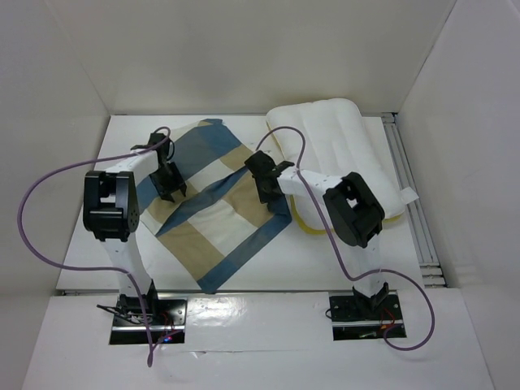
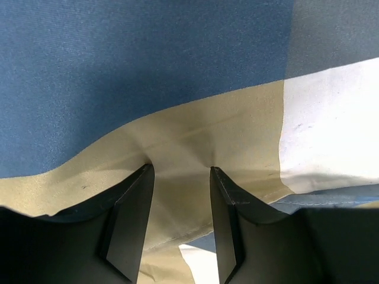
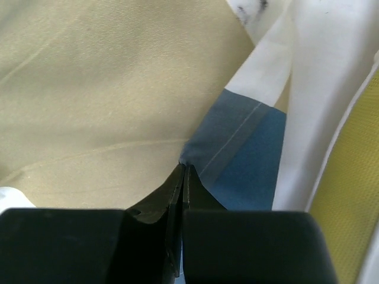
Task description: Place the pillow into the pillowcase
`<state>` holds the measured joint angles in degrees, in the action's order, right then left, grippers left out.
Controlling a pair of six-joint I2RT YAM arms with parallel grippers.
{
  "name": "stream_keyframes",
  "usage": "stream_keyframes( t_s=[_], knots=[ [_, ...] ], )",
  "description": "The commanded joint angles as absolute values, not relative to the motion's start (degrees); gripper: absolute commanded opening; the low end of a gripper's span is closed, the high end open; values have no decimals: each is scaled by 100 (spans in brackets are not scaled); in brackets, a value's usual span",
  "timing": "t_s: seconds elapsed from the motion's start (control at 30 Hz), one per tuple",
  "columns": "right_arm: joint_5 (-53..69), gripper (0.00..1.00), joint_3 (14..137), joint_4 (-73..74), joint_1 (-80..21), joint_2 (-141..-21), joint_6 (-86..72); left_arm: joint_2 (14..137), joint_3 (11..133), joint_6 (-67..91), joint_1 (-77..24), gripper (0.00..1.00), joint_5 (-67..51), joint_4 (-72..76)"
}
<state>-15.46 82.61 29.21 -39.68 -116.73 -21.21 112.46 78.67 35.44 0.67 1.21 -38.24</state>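
Beside the pillow (image 1: 333, 138), the limp pillowcase (image 1: 219, 219) likely bunches, best held by its hem: right gripper (image 3: 183, 170) pinches it there, left gripper (image 2: 180, 173) spread on tan cloth

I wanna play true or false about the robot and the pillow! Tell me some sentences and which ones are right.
1. The pillow is inside the pillowcase. False: it lies outside, beside it.
2. The right gripper is pinching the pillowcase's edge. True.
3. The left gripper has its fingers squeezed together. False: they stand apart, tips on the cloth.
4. The pillowcase has blue, tan and cream blocks. True.
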Motion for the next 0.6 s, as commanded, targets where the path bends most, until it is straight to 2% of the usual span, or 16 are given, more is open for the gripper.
stream_keyframes(
  t_s=[0.0, 0.3, 0.57],
  knots=[
    [-1705, 0, 8543, 2725, -3902, -11479, -2065, 11031, 7516, 3656, 202, 55, 246, -3797],
    [-1336, 0, 8754, 2347, -3568, -11268, -1951, 10679, 7084, 3718, 580, 55, 237, -3674],
    [-240, 0, 9122, 1697, -2972, -11188, -1583, 10109, 6865, 3718, 773, 55, -192, -3674]
  ],
)
